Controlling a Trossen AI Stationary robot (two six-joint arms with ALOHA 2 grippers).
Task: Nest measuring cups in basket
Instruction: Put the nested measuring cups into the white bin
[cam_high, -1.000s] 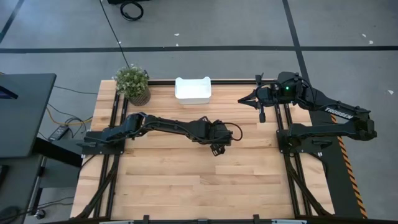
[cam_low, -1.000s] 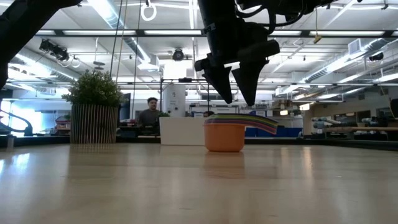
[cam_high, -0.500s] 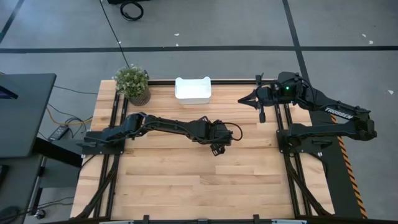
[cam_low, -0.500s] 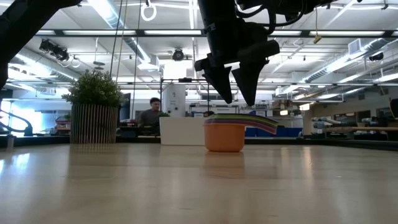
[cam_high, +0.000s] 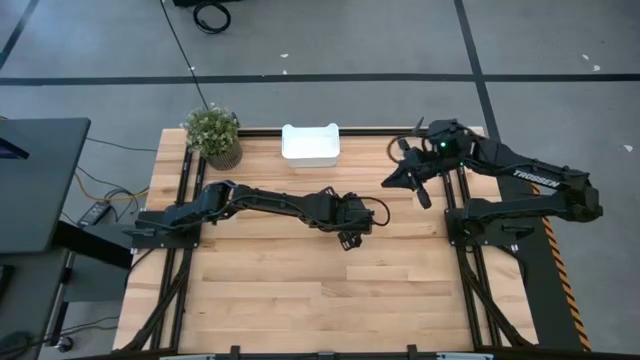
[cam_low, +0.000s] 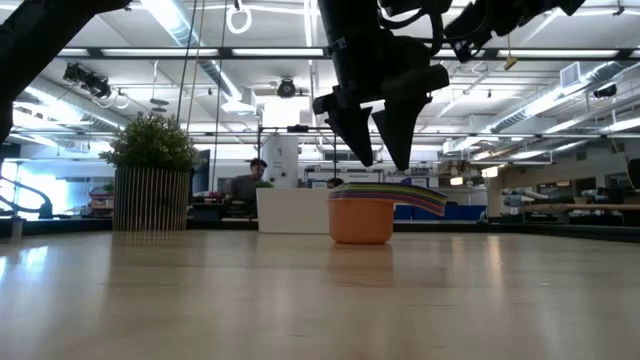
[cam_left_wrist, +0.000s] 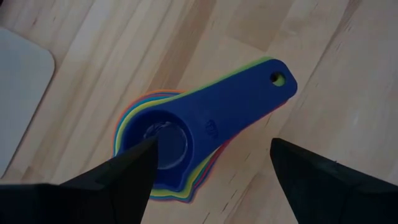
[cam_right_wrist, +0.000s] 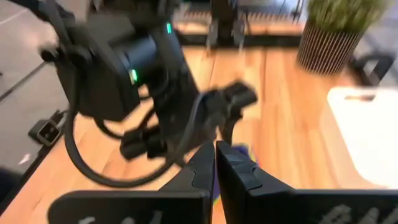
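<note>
Now right end effector (cam_high: 424, 199) swung toward center, shut, empty; left end effector (cam_low: 378, 158) unmoved, spread above measuring cups (cam_low: 362, 212).

Measuring cups (cam_left_wrist: 186, 146) hidden from overhead beneath left tool (cam_high: 348, 237); stacked, only edges of middle ones and side of lowest visible. Basket (cam_left_wrist: 15, 93) cut off at wrist-picture edge. Right wrist picture blurred; purple patch past right tool (cam_right_wrist: 214, 158) not identifiable. Distant person (cam_low: 247, 180) indistinct.
</note>
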